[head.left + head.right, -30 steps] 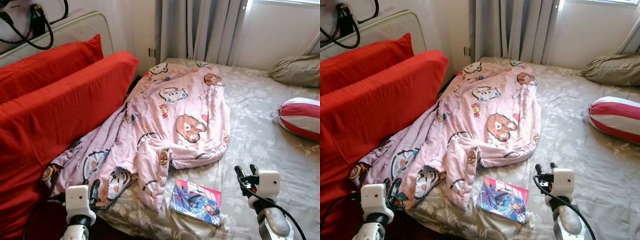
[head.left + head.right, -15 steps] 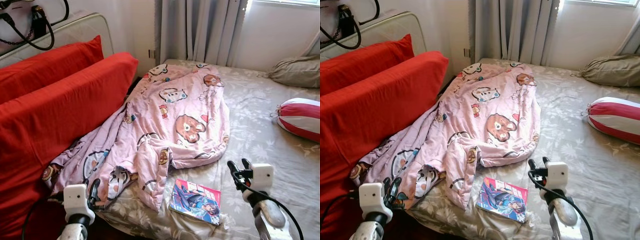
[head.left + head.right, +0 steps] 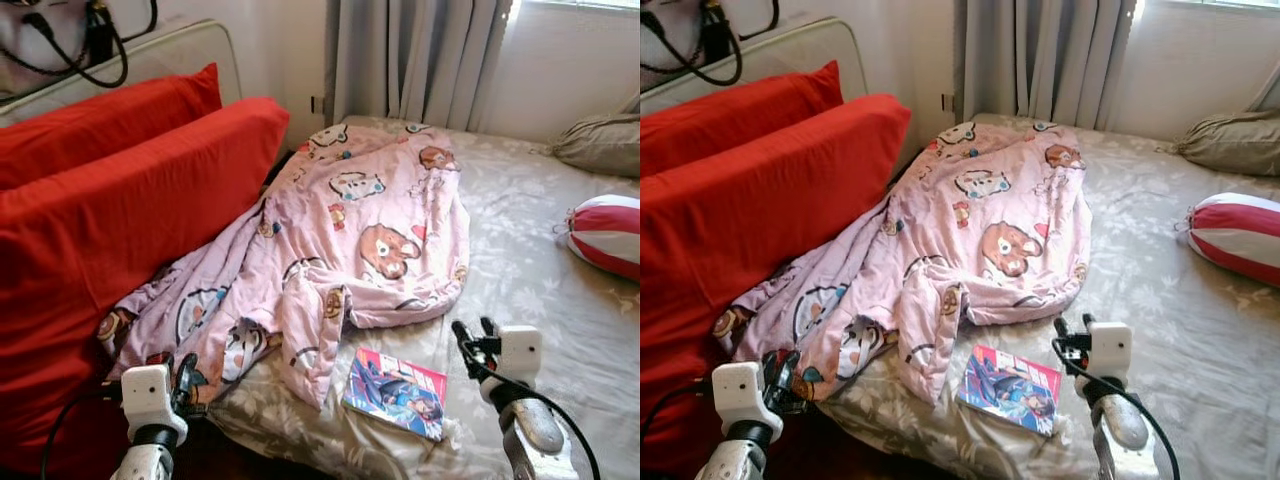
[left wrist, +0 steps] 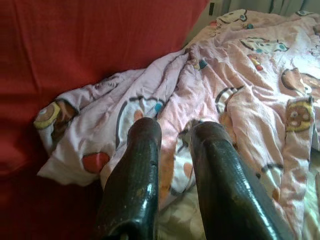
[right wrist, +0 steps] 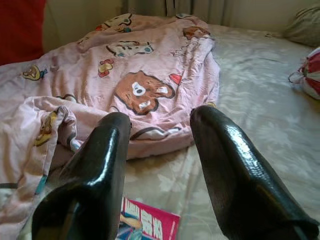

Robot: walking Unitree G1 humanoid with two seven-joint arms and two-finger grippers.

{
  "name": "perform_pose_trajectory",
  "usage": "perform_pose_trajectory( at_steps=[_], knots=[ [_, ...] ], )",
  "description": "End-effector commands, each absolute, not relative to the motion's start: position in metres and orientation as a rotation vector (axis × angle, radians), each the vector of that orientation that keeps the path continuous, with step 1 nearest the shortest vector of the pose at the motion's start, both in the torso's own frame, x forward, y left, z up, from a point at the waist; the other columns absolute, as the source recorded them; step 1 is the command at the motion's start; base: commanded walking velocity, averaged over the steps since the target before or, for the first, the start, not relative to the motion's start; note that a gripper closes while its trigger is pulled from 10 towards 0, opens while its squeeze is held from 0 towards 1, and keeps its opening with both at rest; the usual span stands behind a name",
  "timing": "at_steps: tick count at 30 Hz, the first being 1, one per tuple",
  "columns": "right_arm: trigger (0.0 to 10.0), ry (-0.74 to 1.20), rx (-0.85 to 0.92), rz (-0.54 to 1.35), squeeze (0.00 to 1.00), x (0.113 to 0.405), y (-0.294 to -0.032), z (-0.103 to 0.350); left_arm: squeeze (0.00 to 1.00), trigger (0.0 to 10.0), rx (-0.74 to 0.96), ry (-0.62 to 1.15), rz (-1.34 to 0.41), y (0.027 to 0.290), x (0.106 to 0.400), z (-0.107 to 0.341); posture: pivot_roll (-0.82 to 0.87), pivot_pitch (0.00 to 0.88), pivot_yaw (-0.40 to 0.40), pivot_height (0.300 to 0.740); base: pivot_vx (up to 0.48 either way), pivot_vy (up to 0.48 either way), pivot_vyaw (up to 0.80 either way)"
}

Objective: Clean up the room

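A pink cartoon-print blanket lies crumpled across the bed, one end bunched against the red pillows. A colourful comic book rests flat on the sheet near the bed's front edge, just below the blanket's hem. My right gripper hovers open a little to the right of the book, with nothing between its fingers. My left gripper sits low at the blanket's near left corner, its fingers a narrow gap apart and holding nothing.
Two big red pillows lean along the left side. A red-and-white striped bolster and a beige pillow lie at the right. The floral sheet is bare between. Grey curtains hang behind; a bag with black straps sits top left.
The whole view has shifted slightly to the right. My right gripper has drifted left, closer to the comic book. The left gripper has barely moved.
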State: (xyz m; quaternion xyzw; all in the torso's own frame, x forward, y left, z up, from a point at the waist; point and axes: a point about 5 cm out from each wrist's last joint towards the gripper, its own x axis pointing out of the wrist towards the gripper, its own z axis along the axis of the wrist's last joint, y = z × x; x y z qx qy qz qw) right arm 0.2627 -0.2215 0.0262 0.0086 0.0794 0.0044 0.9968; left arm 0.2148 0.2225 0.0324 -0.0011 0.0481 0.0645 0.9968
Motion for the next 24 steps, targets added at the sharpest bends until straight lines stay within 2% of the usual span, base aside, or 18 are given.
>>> perform_pose_trajectory(
  at_steps=[1, 24],
  knots=[
    [10.0, 0.164, 0.024, 0.003, 0.00, 0.2618, -0.2221, 0.0251, 0.00, 10.0, 0.006, 0.096, 0.128, 0.2247, 0.2144, 0.0350, 0.00, 0.000, 0.014, 0.671, 0.000, 0.000, 0.00],
    [10.0, 0.198, 0.031, 0.022, 0.00, 0.2621, -0.2183, 0.0210, 0.00, 10.0, 0.003, 0.107, 0.121, 0.2200, 0.2155, 0.0343, 0.01, 0.000, 0.004, 0.671, 0.000, 0.000, 0.00]
  ],
)
